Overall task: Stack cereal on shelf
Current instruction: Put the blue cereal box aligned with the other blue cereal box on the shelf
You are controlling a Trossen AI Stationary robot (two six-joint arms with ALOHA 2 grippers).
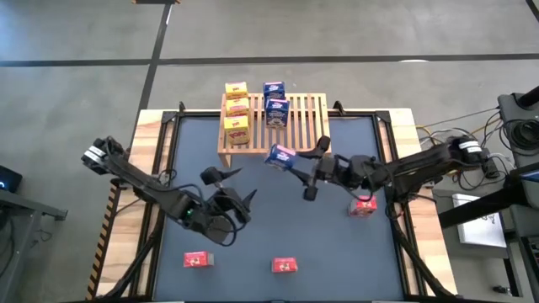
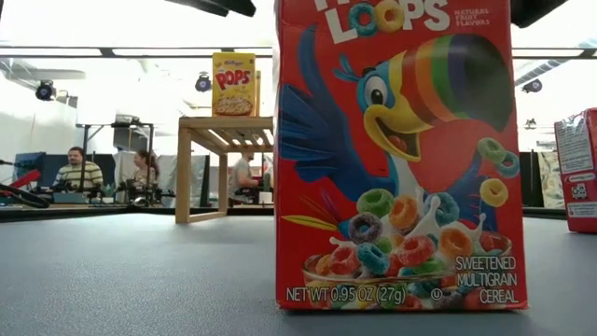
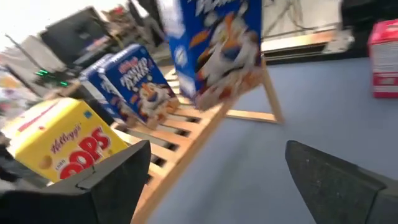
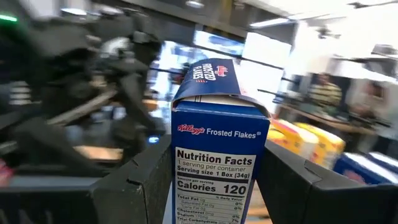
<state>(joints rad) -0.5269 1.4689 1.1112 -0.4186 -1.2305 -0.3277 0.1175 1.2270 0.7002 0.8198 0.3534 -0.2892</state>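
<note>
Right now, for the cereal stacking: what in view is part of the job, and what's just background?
Job:
- shelf
- yellow boxes on it
- blue boxes on it
- blue box in right gripper
- red boxes on the table
- left gripper, open, empty

Background:
- cables
- people at desks

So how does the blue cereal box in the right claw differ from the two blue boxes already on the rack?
The held blue box hangs in the right claw off the rack's front edge; the two blue boxes stand on the wooden rack. The held one is clamped and tilted; the racked pair stand free in a row. All three are blue Frosted Flakes boxes.
</note>
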